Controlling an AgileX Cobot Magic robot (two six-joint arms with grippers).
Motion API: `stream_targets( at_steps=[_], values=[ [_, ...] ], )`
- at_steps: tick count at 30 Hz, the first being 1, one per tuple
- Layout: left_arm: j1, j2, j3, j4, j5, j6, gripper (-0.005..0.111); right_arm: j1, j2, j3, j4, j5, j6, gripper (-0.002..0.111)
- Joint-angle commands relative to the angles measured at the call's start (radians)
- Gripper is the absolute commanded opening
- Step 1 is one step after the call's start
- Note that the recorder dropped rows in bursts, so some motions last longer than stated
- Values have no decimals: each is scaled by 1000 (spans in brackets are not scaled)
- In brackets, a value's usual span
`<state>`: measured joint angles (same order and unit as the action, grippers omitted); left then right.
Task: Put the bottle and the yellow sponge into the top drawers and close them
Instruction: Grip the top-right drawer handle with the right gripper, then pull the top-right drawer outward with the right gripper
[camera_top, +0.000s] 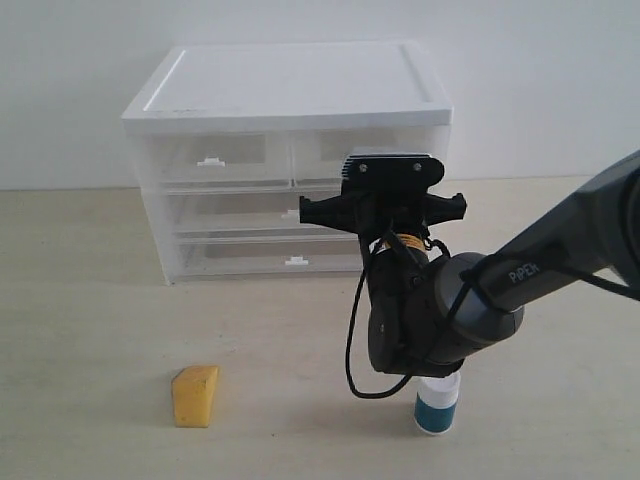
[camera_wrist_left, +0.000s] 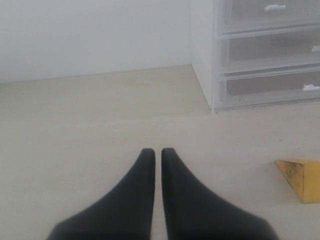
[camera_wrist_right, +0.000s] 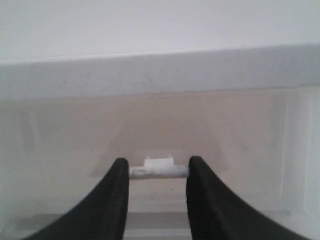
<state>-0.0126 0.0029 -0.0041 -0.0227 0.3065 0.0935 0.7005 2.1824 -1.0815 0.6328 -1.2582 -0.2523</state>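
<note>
Reaching from the right in the exterior view, the dark grey right arm has its wrist up at the front of the white-topped translucent plastic cabinet. The claw itself is hidden behind the wrist there. The two half-width clear plastic top drawers both look shut. The small squat teal bottle with a white cap stands upright near right, just under the arm's bulk. The mustard-yellow foam wedge, the yellow sponge, lies near left, well apart from the bottle. Neither is in a drawer yet.

Left wrist view: the left gripper has its black fingers pressed together, holding nothing, over bare table. The sponge is off to its right, not touched.

Right wrist view: the right gripper has its fingers meeting both ends of the right top drawer's small white bar handle, so it looks clamped on it lengthwise.

Risks, as I judge them:
- The handle is thin and the hold is end-on, so the fingers may slip off on the pull.
- The light cabinet may slide forward instead of the drawer opening.
- The arm backing out could tip the bottle below it.
</note>
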Motion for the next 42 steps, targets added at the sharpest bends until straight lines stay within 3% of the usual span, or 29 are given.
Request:
stream_targets(
  at_steps=[1,11,18,33,42],
  values=[
    [3,-3,4,-3,-10,3,4,-43,7,-40,-60,86,35,0],
    [3,-3,4,-3,-10,3,4,-23,1,-36,-42,126,-24,0],
    [3,-3,4,-3,-10,3,4,29,-20,-31,68,110,-162,0],
    [3,-3,4,-3,-10,3,4,32,-172,219,15,96,-49,0],
    [3,-3,4,-3,-10,3,4,87,-220,318,22,55,-33,0]
  ],
)
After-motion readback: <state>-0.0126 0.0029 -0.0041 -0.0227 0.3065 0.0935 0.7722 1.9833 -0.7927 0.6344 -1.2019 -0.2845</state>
